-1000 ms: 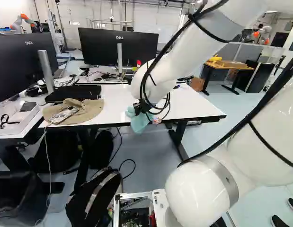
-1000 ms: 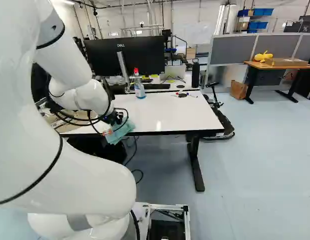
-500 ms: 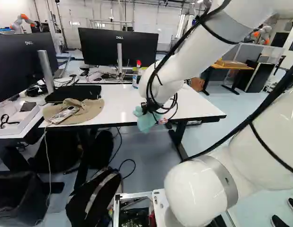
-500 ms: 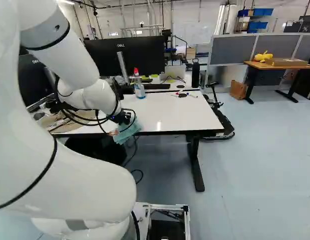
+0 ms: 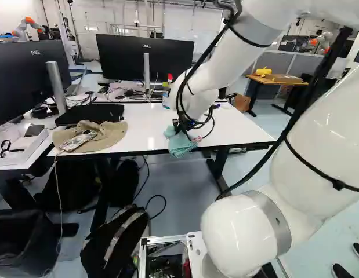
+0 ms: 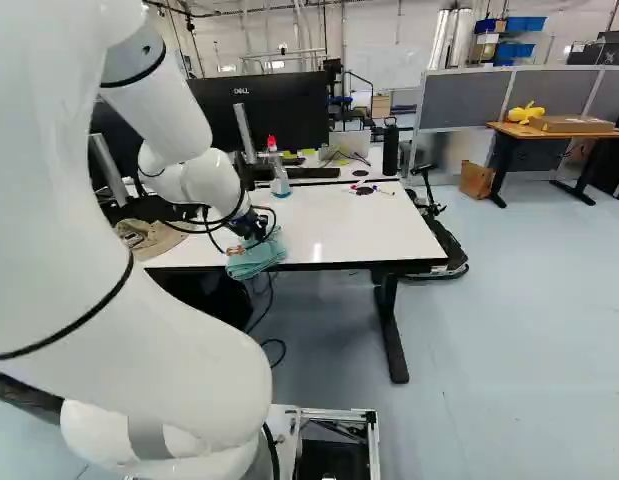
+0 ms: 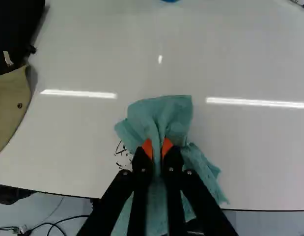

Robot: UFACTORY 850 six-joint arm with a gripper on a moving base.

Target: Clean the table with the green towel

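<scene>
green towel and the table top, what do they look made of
The green towel looks like thin matt cloth, perhaps cotton or microfibre: it bunches into soft folds in the gripper. The table top seems a glossy white laminate or coated board: it mirrors lights as bright streaks.

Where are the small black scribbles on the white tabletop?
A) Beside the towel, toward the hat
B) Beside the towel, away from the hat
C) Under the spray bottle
A: the wrist view shows the scribbles on the tabletop beside the towel, on the side toward the tan hat.
</scene>
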